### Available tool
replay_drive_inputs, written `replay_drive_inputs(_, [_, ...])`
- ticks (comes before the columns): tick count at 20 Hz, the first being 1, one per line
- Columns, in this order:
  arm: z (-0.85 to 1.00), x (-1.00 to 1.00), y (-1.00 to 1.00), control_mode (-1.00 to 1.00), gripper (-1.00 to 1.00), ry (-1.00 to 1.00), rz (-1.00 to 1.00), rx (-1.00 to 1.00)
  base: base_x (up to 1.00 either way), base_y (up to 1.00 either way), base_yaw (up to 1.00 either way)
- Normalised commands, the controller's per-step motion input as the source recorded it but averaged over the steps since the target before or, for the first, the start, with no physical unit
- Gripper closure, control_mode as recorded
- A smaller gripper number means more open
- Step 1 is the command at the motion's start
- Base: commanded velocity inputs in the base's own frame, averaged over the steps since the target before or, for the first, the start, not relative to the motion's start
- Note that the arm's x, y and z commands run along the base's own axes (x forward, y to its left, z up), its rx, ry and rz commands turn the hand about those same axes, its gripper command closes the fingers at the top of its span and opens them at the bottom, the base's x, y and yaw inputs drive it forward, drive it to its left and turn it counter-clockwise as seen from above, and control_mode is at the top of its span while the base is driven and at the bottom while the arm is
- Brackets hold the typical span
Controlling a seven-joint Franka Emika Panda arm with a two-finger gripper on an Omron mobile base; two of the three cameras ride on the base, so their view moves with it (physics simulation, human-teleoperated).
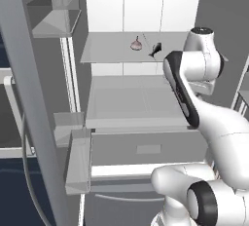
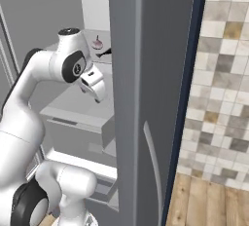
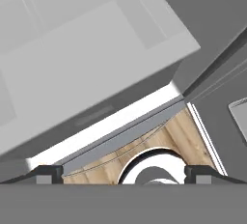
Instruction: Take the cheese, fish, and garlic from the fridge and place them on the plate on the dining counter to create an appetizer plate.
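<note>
Left base view: garlic (image 1: 136,44) beside fish (image 1: 155,49) on fridge (image 1: 126,49) shelf.

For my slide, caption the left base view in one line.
Open fridge, garlic beside fish on the upper shelf, white arm rising before it.

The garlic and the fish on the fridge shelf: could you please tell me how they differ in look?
The garlic is a pinkish-white rounded bulb with a pointed top; the fish is dark grey-black and slender. The garlic lies left of the fish in the left base view. Both are small and rest apart on the same upper fridge shelf.
</note>
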Motion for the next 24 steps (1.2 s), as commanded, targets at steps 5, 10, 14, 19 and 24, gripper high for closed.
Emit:
replay_drive_inputs(5, [0.79,-0.28,0.01,-1.00,-1.00,-0.35,0.09,0.00,0.00,0.00,0.00])
replay_drive_inputs(10, [0.33,0.58,0.06,-1.00,-1.00,-0.09,0.08,-0.04,0.00,0.00,0.00])
replay_drive_inputs(14, [0.29,0.95,0.11,-1.00,-1.00,0.00,0.04,-0.09,0.00,0.00,0.00])
replay_drive_inputs(19, [0.39,0.99,0.07,-1.00,-1.00,0.01,0.01,-0.05,0.00,0.00,0.00])
replay_drive_inputs(24, [0.04,0.99,0.00,-1.00,-1.00,0.04,0.00,0.00,0.00,0.00,0.00])
